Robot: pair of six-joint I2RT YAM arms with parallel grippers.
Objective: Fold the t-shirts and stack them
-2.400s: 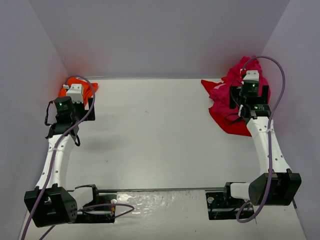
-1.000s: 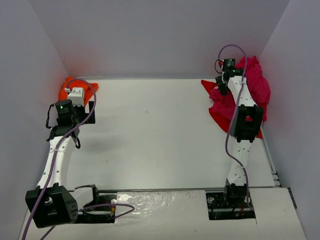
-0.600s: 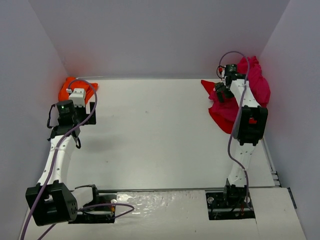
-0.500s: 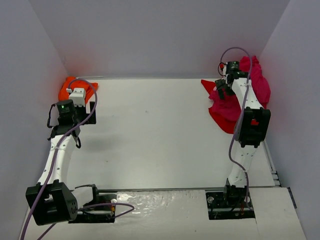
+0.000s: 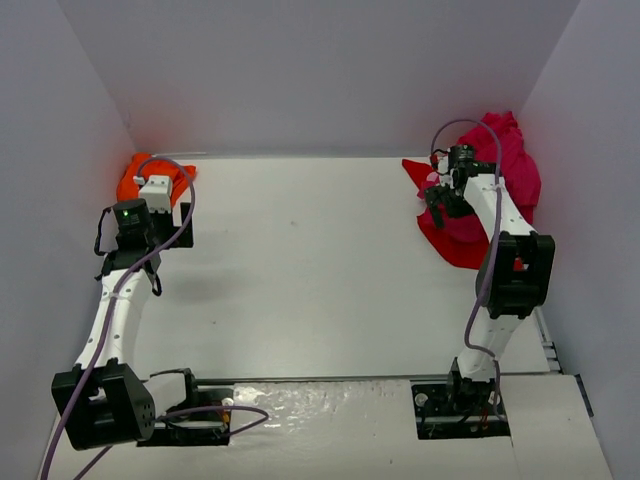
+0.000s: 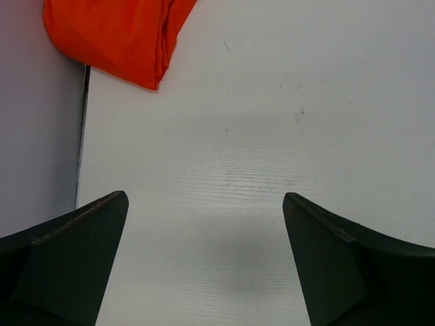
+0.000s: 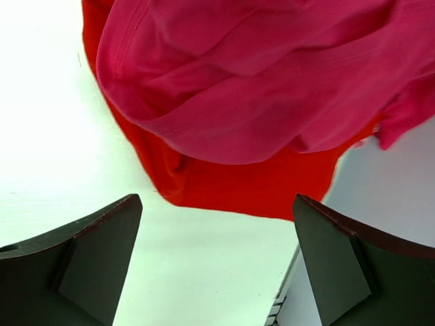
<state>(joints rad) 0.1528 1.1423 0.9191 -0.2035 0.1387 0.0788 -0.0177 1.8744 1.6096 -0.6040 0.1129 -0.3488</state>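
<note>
Magenta t-shirt [image 5: 515, 160], heap elongated near-to-far

I'm not seeing any readable lettering, label, brand or number showing on the t-shirts [image 7: 258, 88] or elsewhere.

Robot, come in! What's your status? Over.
Left gripper open, empty, short of orange shirt. Right gripper open, empty, at edge of red shirt under magenta shirt. Nothing in the way.

Left arm [image 5: 110, 300], right arm [image 5: 489, 203] outstretched, jaws wide apart.
</note>
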